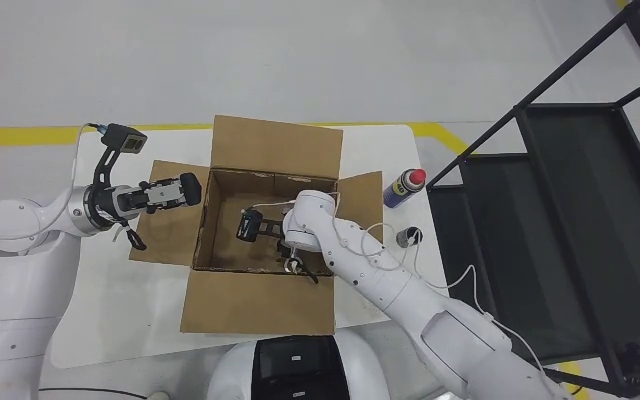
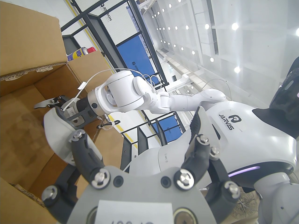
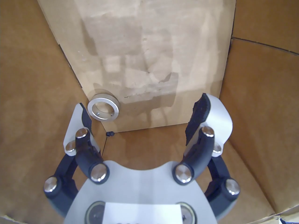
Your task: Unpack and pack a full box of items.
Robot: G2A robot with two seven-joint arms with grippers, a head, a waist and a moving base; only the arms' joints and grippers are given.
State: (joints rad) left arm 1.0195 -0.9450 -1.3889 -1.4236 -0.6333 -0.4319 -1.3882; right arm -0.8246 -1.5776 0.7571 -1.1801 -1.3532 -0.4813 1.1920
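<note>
1. The metal ring [image 3: 103, 110] is seen lying flat on the cardboard box [image 1: 275, 145] floor, against a wall near a corner.
2. It is judged light, rigid and slippery, so its rim is best pinched.
3. The right gripper [image 3: 142, 115] is spread empty just beside it, and the left gripper [image 2: 126, 127] is likewise spread.

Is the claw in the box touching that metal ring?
Cannot tell. In the right wrist view one finger of the right gripper overlaps the edge of the metal ring, but its height is unclear.
</note>
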